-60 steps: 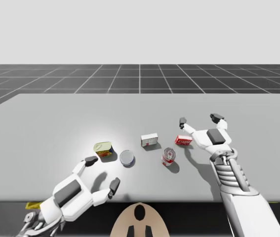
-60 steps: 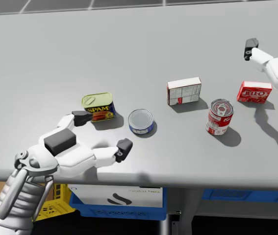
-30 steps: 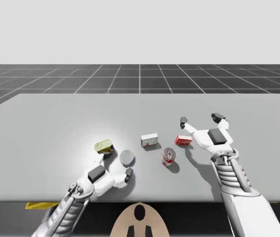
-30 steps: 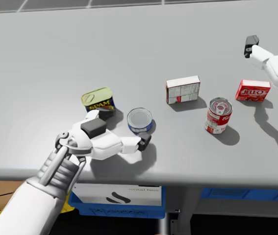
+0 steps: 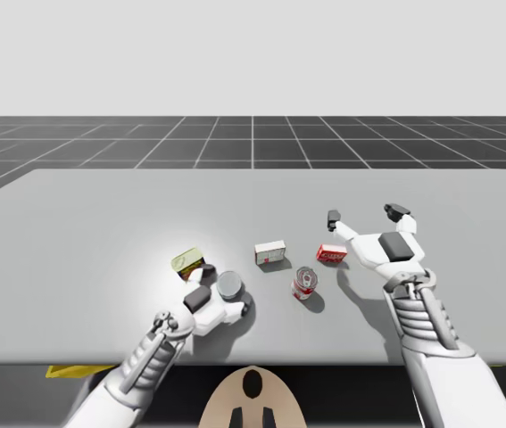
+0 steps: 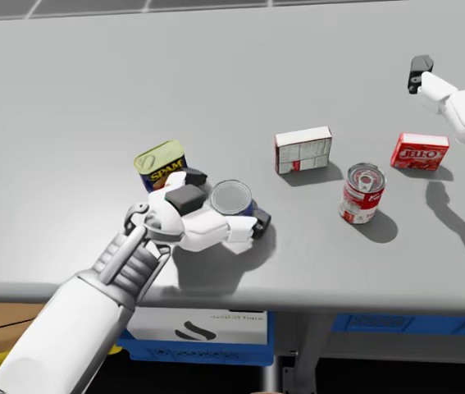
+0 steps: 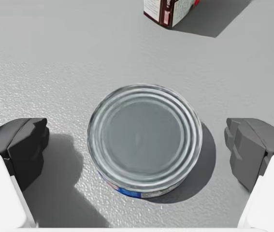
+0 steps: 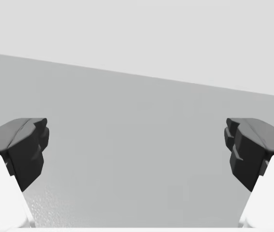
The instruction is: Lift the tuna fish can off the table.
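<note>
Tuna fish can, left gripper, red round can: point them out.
tuna fish can [image 7: 144,133], left wrist view, lid centre.
left gripper [image 7: 137,147], left wrist view, midway between fingertips.
red round can [image 6: 359,199], head view, side wall.

Bare grey tabletop [image 7: 54,63] is lying either side of the flat round silver-lidded can [image 7: 145,137], leaving my left gripper's [image 7: 137,145] spread fingers room; the yellow-topped rectangular tin [image 6: 158,162] is crowding one finger closely.

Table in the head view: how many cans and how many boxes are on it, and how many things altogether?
Cans: 3 (flat round blue tuna can, rectangular blue can with yellow lid, upright red-and-white round can)
Boxes: 2 (white rectangular box, red rectangular box)
Total: 5
</note>
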Motion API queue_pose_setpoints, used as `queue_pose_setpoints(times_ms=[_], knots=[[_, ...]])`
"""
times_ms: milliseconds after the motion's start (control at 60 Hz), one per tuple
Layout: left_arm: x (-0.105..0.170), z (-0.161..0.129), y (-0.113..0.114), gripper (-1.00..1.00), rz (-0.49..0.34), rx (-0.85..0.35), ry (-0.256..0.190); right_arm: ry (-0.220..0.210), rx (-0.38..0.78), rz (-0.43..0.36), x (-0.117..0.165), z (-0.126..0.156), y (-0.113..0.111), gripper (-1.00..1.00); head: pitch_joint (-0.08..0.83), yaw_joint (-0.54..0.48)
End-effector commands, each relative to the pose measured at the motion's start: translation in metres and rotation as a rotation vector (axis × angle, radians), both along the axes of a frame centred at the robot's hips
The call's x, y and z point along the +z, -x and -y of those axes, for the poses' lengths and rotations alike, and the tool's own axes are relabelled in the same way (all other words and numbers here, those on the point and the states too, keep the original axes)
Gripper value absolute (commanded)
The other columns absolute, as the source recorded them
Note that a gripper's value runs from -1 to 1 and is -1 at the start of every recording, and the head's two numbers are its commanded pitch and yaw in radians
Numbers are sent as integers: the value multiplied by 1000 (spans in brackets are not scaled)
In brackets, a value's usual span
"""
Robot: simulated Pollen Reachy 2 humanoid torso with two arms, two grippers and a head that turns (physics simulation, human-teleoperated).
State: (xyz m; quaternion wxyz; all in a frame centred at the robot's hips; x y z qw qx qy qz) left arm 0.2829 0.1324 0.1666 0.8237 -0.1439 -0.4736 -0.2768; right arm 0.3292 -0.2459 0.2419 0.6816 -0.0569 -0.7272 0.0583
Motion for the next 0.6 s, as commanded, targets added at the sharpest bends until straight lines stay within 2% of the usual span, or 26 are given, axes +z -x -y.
queue_pose_setpoints(times_ms=[17,67,83,100,117,133,150,217,350,600], knots=[[-2,21,0,-1000,-26,-3,18,-4,1,2,1,0,1,-1000,755,98],[-3,21,1,-940,-23,-5,15,-3,0,3,1,0,1,-1000,755,99],[-3,21,2,-715,-23,-4,14,-3,0,3,1,0,1,-1000,754,99],[-3,21,2,-78,-22,-4,15,-4,0,3,1,1,1,-1000,754,98],[-3,21,3,195,-23,-4,15,-5,0,3,1,1,1,-1000,754,98],[-3,21,4,759,-22,-4,15,-5,0,3,1,1,1,-1000,754,98],[-3,20,4,884,-22,-3,15,-5,0,3,1,1,1,-1000,753,97],[-3,19,6,992,-17,-4,14,-4,0,3,1,0,1,-1000,747,98],[-2,19,9,1000,-2,-8,10,-5,-1,3,1,0,1,-1000,686,109],[-4,17,9,1000,4,-4,4,-6,-2,-1,0,1,0,-1000,415,126]])
